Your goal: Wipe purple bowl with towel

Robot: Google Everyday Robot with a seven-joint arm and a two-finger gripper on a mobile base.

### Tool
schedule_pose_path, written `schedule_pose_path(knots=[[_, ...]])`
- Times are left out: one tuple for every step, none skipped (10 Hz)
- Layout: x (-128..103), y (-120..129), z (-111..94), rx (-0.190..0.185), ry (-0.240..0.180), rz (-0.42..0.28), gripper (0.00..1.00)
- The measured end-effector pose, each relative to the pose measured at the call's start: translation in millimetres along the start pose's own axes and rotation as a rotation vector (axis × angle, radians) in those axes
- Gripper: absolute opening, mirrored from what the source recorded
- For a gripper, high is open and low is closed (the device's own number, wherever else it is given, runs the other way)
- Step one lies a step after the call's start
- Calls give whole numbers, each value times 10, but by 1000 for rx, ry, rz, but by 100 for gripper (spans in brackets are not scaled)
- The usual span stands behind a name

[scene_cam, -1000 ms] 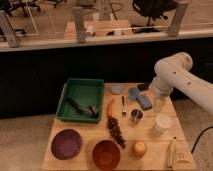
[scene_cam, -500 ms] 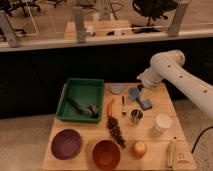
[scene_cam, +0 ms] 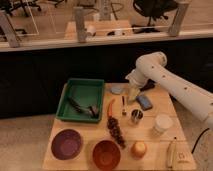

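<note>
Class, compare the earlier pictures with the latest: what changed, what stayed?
The arm swung left in the view, bringing the tool from the table's right side to just right of the towel. Nothing visibly grasped or released. The purple bowl, towel and the rest stayed put.

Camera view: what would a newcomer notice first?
The big white arm comes in from the right, its hand hanging over the back of the table beside the towel. Then the green tray at rear left, and the purple bowl at front left beside the orange-brown bowl.
</note>
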Motion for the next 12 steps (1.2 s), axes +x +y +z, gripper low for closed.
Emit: schedule_pose_path(knots=[[-33,-9,11,-1,-2,-4,80],[-43,-7,11,-2,-5,-3,80],[-24,-5,6,-1,-3,-2,80],[-14,-22,33,-1,-11,8,80],[-59,-84,151,-4,-25,15,80],[-98,-129,259,-8,-30,14,80],[-128,-186,484,-17,-23,24,80],[-137,-213,646,-25,-12,30,80],[-171,-240,822,-38,-2,31,80],[-181,-246,855,-40,-3,33,80],[-148,-243,849,-39,2,35,80],[-126,-239,844,-39,4,38,80]])
